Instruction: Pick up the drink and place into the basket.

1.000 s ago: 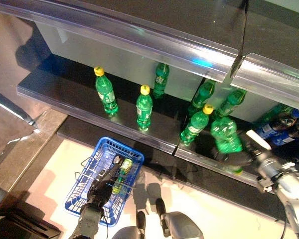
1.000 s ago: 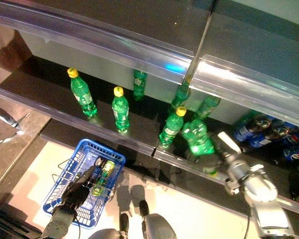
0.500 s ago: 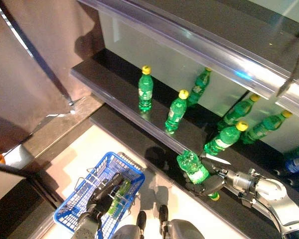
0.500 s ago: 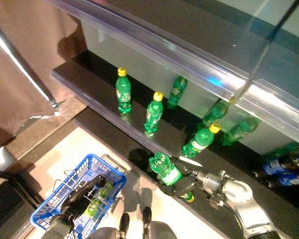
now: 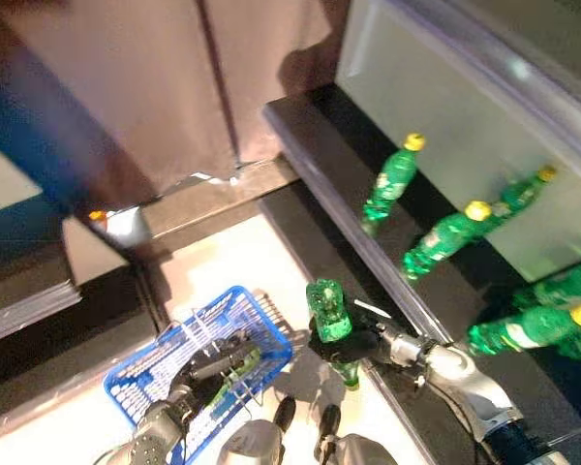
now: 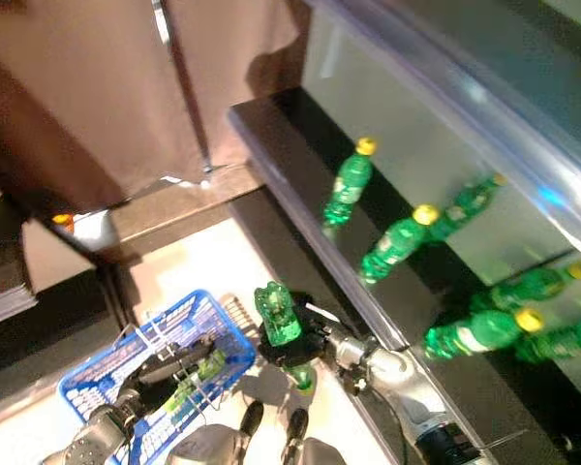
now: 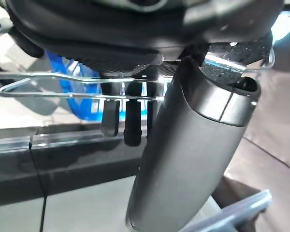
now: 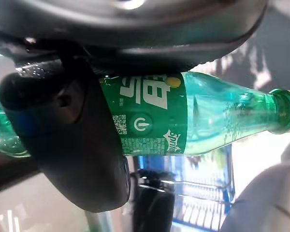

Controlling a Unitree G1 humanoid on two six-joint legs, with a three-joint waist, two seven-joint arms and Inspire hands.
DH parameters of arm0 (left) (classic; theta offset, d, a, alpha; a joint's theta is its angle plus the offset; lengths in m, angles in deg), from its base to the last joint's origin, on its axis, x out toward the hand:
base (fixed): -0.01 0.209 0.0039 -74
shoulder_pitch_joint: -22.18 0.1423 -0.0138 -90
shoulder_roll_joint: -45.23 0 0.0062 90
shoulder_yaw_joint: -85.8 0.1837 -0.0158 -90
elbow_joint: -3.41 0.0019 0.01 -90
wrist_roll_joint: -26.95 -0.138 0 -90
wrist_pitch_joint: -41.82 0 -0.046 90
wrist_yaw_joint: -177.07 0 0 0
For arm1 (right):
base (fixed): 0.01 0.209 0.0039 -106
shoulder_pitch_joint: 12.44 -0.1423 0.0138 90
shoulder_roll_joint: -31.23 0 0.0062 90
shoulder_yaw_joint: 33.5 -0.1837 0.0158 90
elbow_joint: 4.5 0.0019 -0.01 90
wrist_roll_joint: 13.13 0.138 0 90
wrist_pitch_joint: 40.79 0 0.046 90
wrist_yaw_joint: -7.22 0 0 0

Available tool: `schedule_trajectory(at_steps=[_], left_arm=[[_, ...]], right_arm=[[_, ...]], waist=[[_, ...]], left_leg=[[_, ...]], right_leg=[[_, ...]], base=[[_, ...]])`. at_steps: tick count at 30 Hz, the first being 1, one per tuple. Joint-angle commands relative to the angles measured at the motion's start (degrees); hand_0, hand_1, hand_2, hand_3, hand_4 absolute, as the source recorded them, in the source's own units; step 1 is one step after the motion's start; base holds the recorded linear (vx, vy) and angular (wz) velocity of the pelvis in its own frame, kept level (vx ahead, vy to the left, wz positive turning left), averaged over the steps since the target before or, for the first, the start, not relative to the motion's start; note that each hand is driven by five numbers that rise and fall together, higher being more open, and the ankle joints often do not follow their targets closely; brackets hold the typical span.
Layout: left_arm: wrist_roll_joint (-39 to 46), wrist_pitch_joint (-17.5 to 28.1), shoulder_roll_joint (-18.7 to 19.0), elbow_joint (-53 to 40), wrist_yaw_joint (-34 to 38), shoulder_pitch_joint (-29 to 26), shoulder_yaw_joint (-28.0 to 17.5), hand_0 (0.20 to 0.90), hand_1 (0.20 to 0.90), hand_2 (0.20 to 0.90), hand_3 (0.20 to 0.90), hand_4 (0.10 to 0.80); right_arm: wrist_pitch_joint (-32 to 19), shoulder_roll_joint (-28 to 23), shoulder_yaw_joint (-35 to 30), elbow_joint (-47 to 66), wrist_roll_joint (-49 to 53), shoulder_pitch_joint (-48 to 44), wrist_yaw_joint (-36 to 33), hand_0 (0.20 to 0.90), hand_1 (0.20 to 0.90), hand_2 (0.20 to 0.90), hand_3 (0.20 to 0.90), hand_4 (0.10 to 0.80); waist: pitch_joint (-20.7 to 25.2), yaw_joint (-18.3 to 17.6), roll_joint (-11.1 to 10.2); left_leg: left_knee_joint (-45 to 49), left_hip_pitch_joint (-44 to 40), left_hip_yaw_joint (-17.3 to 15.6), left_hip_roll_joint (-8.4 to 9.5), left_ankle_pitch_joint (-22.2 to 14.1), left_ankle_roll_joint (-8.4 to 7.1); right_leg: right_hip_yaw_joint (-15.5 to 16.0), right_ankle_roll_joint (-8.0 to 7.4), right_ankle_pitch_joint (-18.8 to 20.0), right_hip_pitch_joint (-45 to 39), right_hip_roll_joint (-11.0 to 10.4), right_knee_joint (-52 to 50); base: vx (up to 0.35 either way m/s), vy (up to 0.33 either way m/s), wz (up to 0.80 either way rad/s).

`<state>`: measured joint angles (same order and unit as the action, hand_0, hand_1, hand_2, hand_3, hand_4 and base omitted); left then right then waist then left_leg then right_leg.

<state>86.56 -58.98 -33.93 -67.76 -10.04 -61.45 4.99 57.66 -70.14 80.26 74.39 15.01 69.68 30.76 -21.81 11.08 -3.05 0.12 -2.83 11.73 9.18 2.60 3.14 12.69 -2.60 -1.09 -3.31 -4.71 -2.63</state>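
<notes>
Riding low in the frame's centre, green drink bottle [image 5: 331,325] clamped at mid-body in right hand [image 5: 353,341], cap downward, just right of blue basket [image 5: 155,363]. Likely light, stiff, slick plastic; best held around the labelled middle. Left hand [image 5: 213,373] curled round the basket's wire handle [image 7: 82,79], lower left.

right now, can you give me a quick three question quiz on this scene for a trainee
1. True or false: the right robot hand is shut on a green drink bottle.
2. Which does the left robot hand hold? A) the blue basket's wire handle B) a shelf bottle C) nothing
3. Fill in: the held bottle is not yet over the ____.

Key: 1 true; 2 A; 3 blue basket
</notes>
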Motion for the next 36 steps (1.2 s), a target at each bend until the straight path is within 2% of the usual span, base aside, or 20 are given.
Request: schedule_trajectory(at_steps=[1,5,8,14,19,22,25,28,36], left_arm=[[1.2,4.8,0.6,-21.0,-8.9,-10.4,0.9,0.3,0.3,0.3,0.2,0.1],[1.6,1.3,1.8,-26.0,-9.2,-12.9,2.8,0.3,0.3,0.3,0.2,0.1],[1.2,-1.8,0.9,-29.4,-9.8,-13.5,3.7,0.3,0.3,0.3,0.2,0.1],[0.5,-4.0,-0.7,-31.4,-11.5,-14.8,5.6,0.3,0.3,0.3,0.2,0.1],[2.0,-8.0,-2.4,-33.0,-14.3,-15.2,7.5,0.3,0.3,0.3,0.2,0.1],[3.6,-11.8,-4.1,-34.2,-16.1,-14.8,8.9,0.3,0.3,0.3,0.2,0.1],[4.6,-15.2,-6.5,-35.2,-17.6,-14.8,11.1,0.3,0.3,0.3,0.2,0.1],[4.5,-16.2,-7.6,-36.0,-19.2,-14.7,12.9,0.3,0.3,0.3,0.2,0.1],[8.3,-15.9,-11.7,-39.7,-19.3,-15.4,16.8,0.3,0.3,0.3,0.2,0.1]], right_arm=[[-7.4,2.2,3.3,1.9,7.4,-6.9,-3.9,0.3,0.3,0.3,0.2,0.1],[-10.1,6.4,6.5,-3.0,8.2,-9.5,-8.3,0.3,0.3,0.3,0.2,0.1],[-11.3,9.9,8.6,-6.8,8.2,-11.7,-12.5,0.3,0.3,0.3,0.2,0.1],[-12.5,14.9,10.5,-11.7,7.8,-15.4,-19.2,0.3,0.3,0.3,0.2,0.1],[-11.3,18.1,11.7,-16.7,6.6,-18.7,-24.1,0.3,0.3,0.3,0.2,0.1],[-8.7,19.5,12.4,-21.4,5.5,-21.4,-26.2,0.3,0.3,0.3,0.2,0.1],[-7.7,21.4,12.5,-27.9,6.7,-23.9,-25.8,0.3,0.3,0.3,0.2,0.1],[-6.4,22.6,12.4,-32.0,5.8,-25.3,-25.3,0.3,0.3,0.3,0.2,0.1],[-6.7,26.3,13.3,-43.5,0.0,-27.3,-25.7,0.3,0.3,0.3,0.2,0.1]], waist=[[5.5,1.5,1.9],[5.1,4.0,2.3],[6.1,6.1,2.7],[8.0,8.8,3.2],[9.6,10.9,3.3],[10.8,12.3,3.1],[11.9,13.6,3.1],[12.6,14.5,2.9],[14.3,16.4,2.5]], left_leg=[[6.0,3.9,-4.7,-1.42,-5.1,0.05],[5.4,4.4,-3.6,-1.88,-4.0,-0.13],[3.9,3.9,-2.2,-2.16,-3.1,-0.47],[1.4,3.2,0.0,-2.29,-1.8,-1.02],[0.6,2.7,2.2,-1.97,-1.5,-1.15],[0.6,2.2,3.3,-1.65,-1.7,-1.11],[0.8,1.6,4.3,-1.23,-1.9,-1.13],[0.9,1.3,4.9,-0.95,-2.1,-1.13],[0.5,0.6,6.2,-0.61,-2.0,-1.37]], right_leg=[[1.1,-4.22,3.2,5.0,-1.3,-3.3],[3.5,-4.01,2.1,4.2,-1.5,-4.4],[5.2,-3.63,1.2,2.6,-1.5,-4.1],[7.8,-2.97,0.1,0.2,-1.6,-3.2],[9.6,-2.84,-0.2,-1.2,-2.1,-2.6],[10.3,-2.8,-0.2,-2.2,-2.3,-2.1],[10.8,-2.62,-0.2,-3.5,-2.4,-1.4],[11.2,-2.51,-0.1,-4.2,-2.4,-1.0],[12.1,-2.11,0.0,-6.2,-2.0,0.8]], base=[[-0.074,-0.048,0.69],[-0.009,-0.041,0.32],[0.055,-0.025,0.24],[0.047,-0.008,0.23],[0.033,0.008,0.23],[0.045,0.0,0.42],[0.049,0.007,0.2],[0.059,0.007,0.09],[0.049,0.009,0.05]])
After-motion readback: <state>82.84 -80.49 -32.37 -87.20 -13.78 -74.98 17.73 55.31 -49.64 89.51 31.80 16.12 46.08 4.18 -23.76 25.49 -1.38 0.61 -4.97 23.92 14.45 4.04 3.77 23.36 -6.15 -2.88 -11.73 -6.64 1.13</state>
